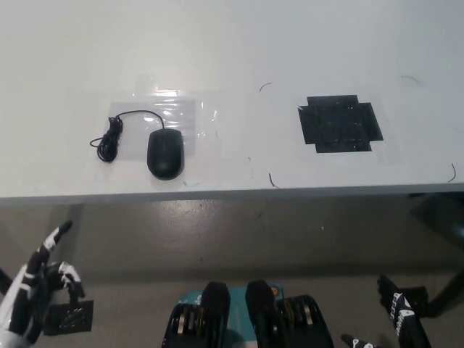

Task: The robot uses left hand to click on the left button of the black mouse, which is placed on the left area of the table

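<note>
The black mouse (pixel 164 153) lies on the left part of the white table (pixel 232 43), near the front edge, its cord (pixel 110 136) coiled to its left. My white left hand (pixel 32 286) is at the lower left, below the table edge and well short of the mouse, fingers mostly curled, with just the index pointing up. My black right hand (pixel 397 308) rests low at the bottom right, fingers apart, holding nothing.
A patch of black tape (pixel 339 123) marks the table's right side. A clear taped sheet (pixel 174 109) lies under and behind the mouse. The table's front edge (pixel 232 194) runs across the picture, with floor below it.
</note>
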Motion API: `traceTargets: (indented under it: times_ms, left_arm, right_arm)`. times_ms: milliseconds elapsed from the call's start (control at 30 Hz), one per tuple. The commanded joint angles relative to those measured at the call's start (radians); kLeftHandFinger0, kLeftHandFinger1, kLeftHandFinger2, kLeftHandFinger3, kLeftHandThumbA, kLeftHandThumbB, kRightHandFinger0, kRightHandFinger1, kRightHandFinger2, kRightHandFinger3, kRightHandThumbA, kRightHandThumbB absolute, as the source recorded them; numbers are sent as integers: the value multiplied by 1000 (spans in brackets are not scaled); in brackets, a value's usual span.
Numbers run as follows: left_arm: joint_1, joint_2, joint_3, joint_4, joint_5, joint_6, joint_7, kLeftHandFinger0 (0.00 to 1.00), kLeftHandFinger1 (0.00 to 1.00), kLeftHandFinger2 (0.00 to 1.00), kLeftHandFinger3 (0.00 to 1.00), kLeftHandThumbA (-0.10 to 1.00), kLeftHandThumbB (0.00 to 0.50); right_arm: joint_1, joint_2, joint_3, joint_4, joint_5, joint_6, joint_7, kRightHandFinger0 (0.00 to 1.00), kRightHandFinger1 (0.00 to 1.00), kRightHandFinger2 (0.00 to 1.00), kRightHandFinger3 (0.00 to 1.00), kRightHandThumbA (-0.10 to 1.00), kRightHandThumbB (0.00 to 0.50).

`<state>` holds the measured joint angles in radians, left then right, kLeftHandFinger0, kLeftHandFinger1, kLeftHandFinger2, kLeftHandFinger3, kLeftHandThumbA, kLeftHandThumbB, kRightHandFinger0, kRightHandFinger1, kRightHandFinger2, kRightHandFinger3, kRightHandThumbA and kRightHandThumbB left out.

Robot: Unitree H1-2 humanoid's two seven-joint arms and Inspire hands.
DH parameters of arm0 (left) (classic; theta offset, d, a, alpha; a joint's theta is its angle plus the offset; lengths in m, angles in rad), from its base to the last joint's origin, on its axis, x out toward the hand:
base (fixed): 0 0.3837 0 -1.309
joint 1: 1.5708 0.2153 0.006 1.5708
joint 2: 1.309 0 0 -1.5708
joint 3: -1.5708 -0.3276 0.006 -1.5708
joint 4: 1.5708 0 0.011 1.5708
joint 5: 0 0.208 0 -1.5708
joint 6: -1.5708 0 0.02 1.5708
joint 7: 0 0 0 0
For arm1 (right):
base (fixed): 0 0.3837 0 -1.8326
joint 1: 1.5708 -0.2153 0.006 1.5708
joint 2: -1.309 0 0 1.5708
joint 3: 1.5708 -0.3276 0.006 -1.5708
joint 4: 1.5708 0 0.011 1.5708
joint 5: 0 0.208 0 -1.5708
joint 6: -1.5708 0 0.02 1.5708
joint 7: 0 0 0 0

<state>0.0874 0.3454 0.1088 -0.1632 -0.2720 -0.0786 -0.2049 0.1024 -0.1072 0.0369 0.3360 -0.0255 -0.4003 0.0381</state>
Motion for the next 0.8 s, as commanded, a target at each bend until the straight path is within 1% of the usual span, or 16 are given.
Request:
traceTargets:
  times_ms: [0,33,67,100,133,200,233,300,367,433,500,600,667,700,733,767]
  left_arm:
    - [-33,9,22,-107,-113,129,1,0,308,573,1000,1000,228]
    - [-59,20,21,-125,-124,135,-11,0,304,572,1000,1000,223]
    - [-73,30,20,-134,-125,143,-18,0,294,554,1000,1000,240]
    - [-87,41,21,-147,-124,158,-20,0,278,532,1000,1000,238]
    - [-113,56,21,-154,-106,167,-20,0,255,490,1000,1000,254]
    - [-166,87,20,-167,-99,198,-30,20,220,450,1000,1000,251]
    - [-197,107,18,-175,-104,228,-37,53,213,453,1000,1000,246]
    - [-233,126,14,-185,-106,262,-41,64,217,466,1000,1000,244]
    - [-307,153,2,-183,-104,306,-53,94,264,540,1000,1000,239]
    - [-354,172,-5,-172,-100,319,-67,131,293,567,1000,1000,232]
    - [-417,189,-7,-139,-122,332,-93,179,332,597,1000,1000,246]
    - [-496,216,-14,-88,-174,388,-141,175,304,546,1000,1000,270]
    - [-550,237,-28,-59,-188,430,-171,155,271,511,1000,1000,254]
    - [-575,255,-39,-45,-187,442,-195,141,266,506,1000,1000,274]
    - [-584,263,-44,-40,-185,448,-204,136,266,506,1000,1000,271]
    - [-606,279,-55,-34,-177,473,-213,149,268,499,1000,1000,288]
  right_arm:
    - [-5,-1,0,-10,-7,-70,-4,1000,1000,1000,1000,1000,182]
    - [-3,-2,-1,-13,0,-70,1,1000,1000,1000,1000,1000,181]
    - [-2,-3,-2,-15,1,-70,1,1000,1000,1000,1000,1000,180]
    - [-2,-3,-2,-15,-1,-70,-1,1000,1000,1000,1000,1000,179]
    - [-2,-4,-2,-17,-1,-70,1,1000,1000,1000,1000,1000,173]
    - [-3,-6,-3,-20,6,-70,6,1000,1000,1000,1000,1000,175]
    - [-2,-6,-3,-22,6,-70,8,1000,1000,1000,1000,1000,177]
    - [-2,-7,-2,-23,3,-70,6,1000,1000,1000,1000,1000,176]
    - [-5,-9,-5,-18,7,-70,9,1000,1000,1000,1000,1000,178]
    - [-5,-10,-6,-16,11,-70,11,1000,1000,1000,1000,1000,178]
    - [-5,-10,-6,-15,9,-70,11,1000,1000,1000,1000,1000,187]
    - [2,-7,-4,-19,3,-70,6,1000,1000,1000,1000,1000,183]
    - [2,-8,-4,-19,-1,-70,1,1000,1000,1000,1000,1000,171]
    - [3,-9,-4,-18,1,-70,4,1000,1000,1000,1000,1000,169]
    - [3,-9,-4,-18,4,-70,6,1000,1000,1000,1000,1000,169]
    - [1,-10,-5,-14,4,-70,7,1000,1000,1000,1000,1000,178]
